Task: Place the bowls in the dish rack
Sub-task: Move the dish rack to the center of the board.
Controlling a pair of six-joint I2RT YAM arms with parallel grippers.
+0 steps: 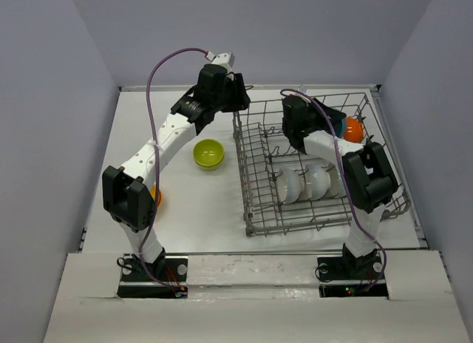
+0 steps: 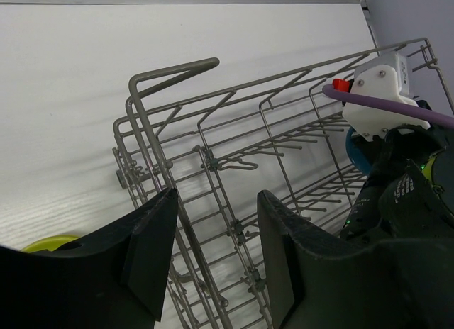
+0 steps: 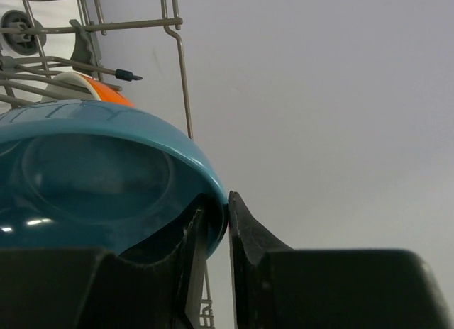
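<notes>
Rim of blue bowl [image 3: 92,180] within right tool [image 3: 216,203], grip unclear; left tool [image 2: 216,198] spread by dish rack [image 2: 174,70].

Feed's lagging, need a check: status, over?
Left gripper open, empty, by dish rack corner. Right gripper pinching rim of blue bowl, inside rack. Green bowl on table, unloaded. No obstruction seen.

White arms [image 1: 168,136], black joints, purple cables [image 2: 397,109]

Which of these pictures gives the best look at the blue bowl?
The right wrist view: the blue bowl fills its left half, rim between the right gripper's fingers. The top view shows only a blue sliver behind that gripper; the left wrist view, a small blue patch.
</notes>
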